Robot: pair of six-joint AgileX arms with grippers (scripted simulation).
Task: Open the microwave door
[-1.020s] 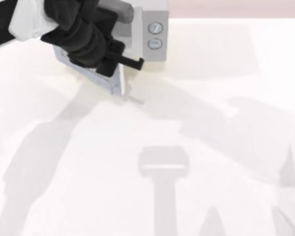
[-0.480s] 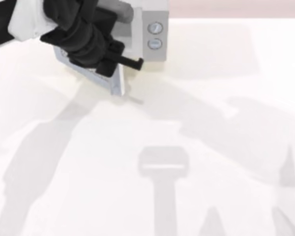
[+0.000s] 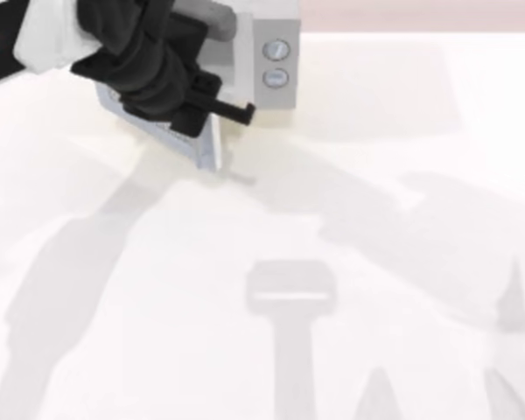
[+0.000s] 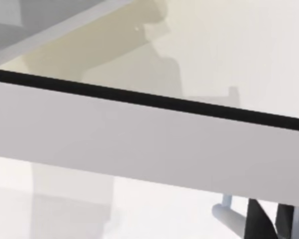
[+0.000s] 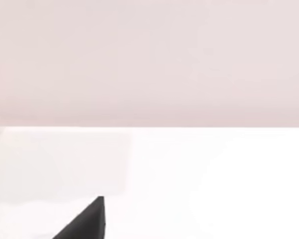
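Grey microwave (image 3: 262, 61) sits at worktop (image 3: 350, 262) far edge, left of centre. Door (image 3: 206, 144) swung partly out. Left gripper (image 3: 232, 109) at door's free edge; finger state: can't tell. Step: mid-swing. Next: continue arc outward. Right arm parked, off-view.

microwave (image 3: 262, 61): table's far left | microwave door (image 3: 206, 149): swung out in front | left claw (image 3: 232, 109): over door
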